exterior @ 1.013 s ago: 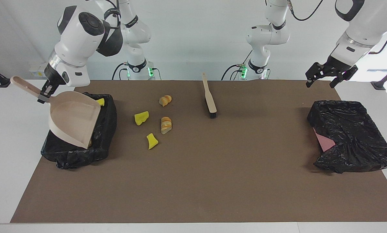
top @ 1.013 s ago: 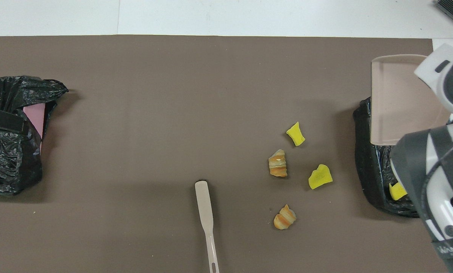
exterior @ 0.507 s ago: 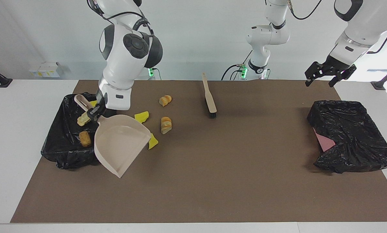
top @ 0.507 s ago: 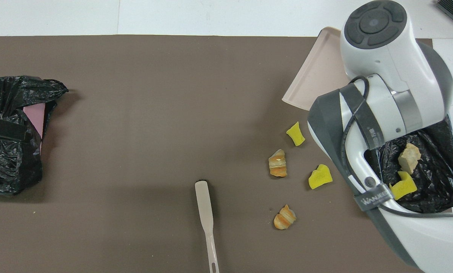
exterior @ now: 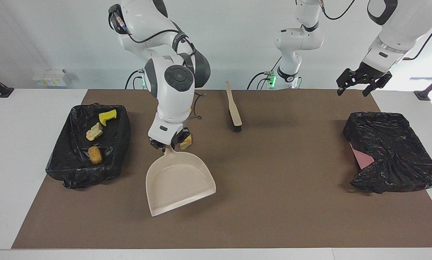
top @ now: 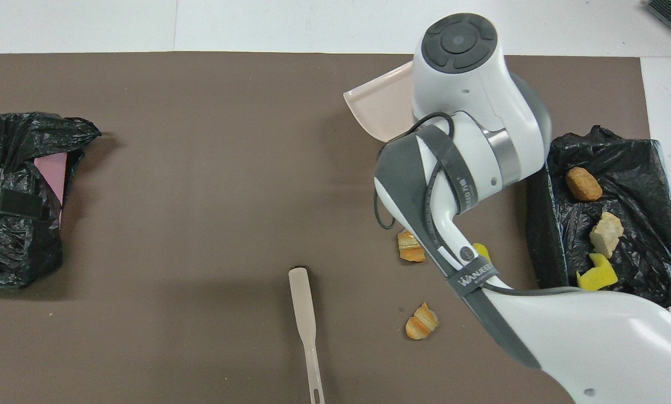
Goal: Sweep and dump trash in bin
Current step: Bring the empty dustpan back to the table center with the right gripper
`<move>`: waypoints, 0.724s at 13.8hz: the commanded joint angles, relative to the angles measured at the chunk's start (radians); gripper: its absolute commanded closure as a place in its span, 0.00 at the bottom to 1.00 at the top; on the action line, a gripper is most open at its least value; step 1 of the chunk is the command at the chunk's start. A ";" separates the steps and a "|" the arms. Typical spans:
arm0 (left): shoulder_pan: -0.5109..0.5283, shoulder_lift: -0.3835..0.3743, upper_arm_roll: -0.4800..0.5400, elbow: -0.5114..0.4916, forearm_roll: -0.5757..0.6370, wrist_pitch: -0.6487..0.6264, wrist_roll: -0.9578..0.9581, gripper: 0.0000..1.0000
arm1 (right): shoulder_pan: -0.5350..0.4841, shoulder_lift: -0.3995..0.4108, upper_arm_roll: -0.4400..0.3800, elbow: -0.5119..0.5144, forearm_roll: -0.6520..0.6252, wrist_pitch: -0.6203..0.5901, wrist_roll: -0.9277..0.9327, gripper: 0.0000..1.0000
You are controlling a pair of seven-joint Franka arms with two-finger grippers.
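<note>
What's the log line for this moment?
right gripper: shut on dustpan handle, over mat | left gripper: open, waiting | bin: three scraps inside | brush: untouched

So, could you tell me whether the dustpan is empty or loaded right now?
Empty: the dustpan, held by the right gripper, shows only bare beige inside.

Dustpan [exterior: 180, 184] smooth plastic; bin bag [exterior: 400, 159] shiny, crinkly plastic; mat [exterior: 273, 216] matt brown; trash [exterior: 93, 131] rough foam.

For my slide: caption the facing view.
Right gripper holds the empty dustpan over the mat; three scraps in the bin.
</note>
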 commanded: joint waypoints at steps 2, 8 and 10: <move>0.003 -0.030 -0.005 -0.039 0.013 0.029 0.011 0.00 | 0.079 0.096 0.000 0.051 0.073 0.091 0.265 1.00; -0.007 -0.027 -0.015 -0.034 0.015 0.015 0.003 0.00 | 0.165 0.175 -0.002 0.102 0.199 0.211 0.476 1.00; -0.008 -0.025 -0.019 -0.036 0.015 0.030 0.002 0.00 | 0.183 0.205 0.000 0.102 0.222 0.248 0.482 1.00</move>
